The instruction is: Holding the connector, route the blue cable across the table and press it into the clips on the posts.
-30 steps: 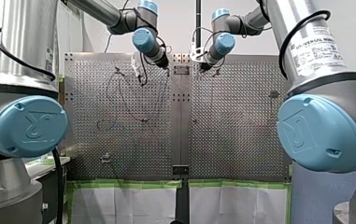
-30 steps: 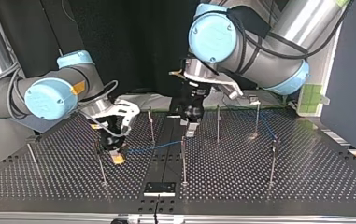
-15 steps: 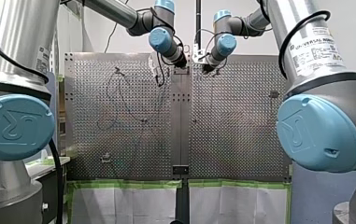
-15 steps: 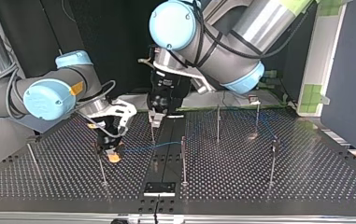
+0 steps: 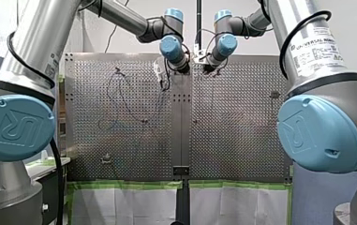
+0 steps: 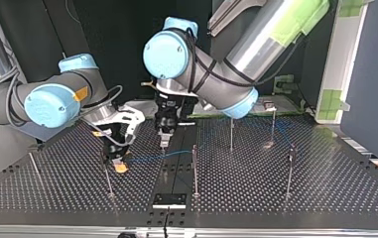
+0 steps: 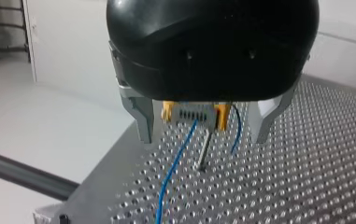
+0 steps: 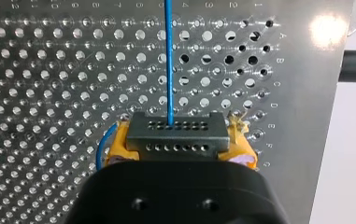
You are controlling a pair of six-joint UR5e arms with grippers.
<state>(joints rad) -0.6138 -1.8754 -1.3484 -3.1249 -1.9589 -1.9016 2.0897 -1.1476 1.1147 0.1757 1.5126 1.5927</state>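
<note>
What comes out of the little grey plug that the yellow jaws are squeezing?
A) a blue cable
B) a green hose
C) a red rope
A: in the right wrist view the blue cable runs straight out of the connector, which my right gripper holds in its yellow-padded jaws.

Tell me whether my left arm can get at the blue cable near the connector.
Probably yes. My left gripper is open, and the blue cable leaving the connector in my right gripper lies ahead of its gap. A thin post beside the cable may crowd the approach.
</note>
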